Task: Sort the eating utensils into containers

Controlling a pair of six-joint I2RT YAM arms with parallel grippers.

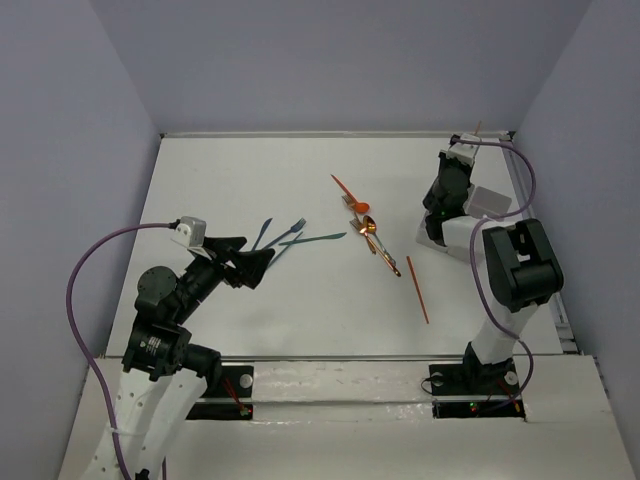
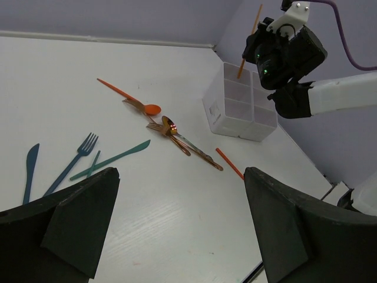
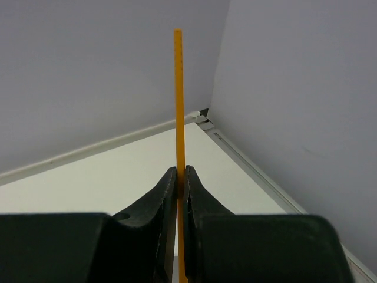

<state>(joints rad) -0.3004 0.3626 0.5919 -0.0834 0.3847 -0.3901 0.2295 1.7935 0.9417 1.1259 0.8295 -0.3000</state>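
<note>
Pale lilac walls close in a white bench (image 1: 300,330), and most of the utensils lie loose on it.

The left hand (image 2: 177,230) hovers high over the near left part of the bench, with its two dark fingers (image 2: 65,230) spread wide and nothing between them. Just ahead of it lie the blue-green pieces: a dark blue knife (image 2: 29,171), a blue fork (image 2: 76,158) and a teal knife (image 2: 115,158), close together and partly crossing.

Farther toward the middle lies an orange spoon (image 2: 126,97). Its bowl is beside a small heap of copper-brown utensils (image 2: 182,141), which overlap one another. A lone orange piece (image 2: 230,163) lies apart from them, nearer the front edge.

The white four-compartment tray (image 2: 235,112) stands at the far right of the bench, near the wall. The right hand (image 3: 181,177) is above it, its fingers pressed together on a thin orange utensil (image 3: 178,88). They pinch it near the middle of the shaft, so that it points almost straight up. From the left wrist view its lower end sits at a far compartment. I cannot tell whether it is inside.
</note>
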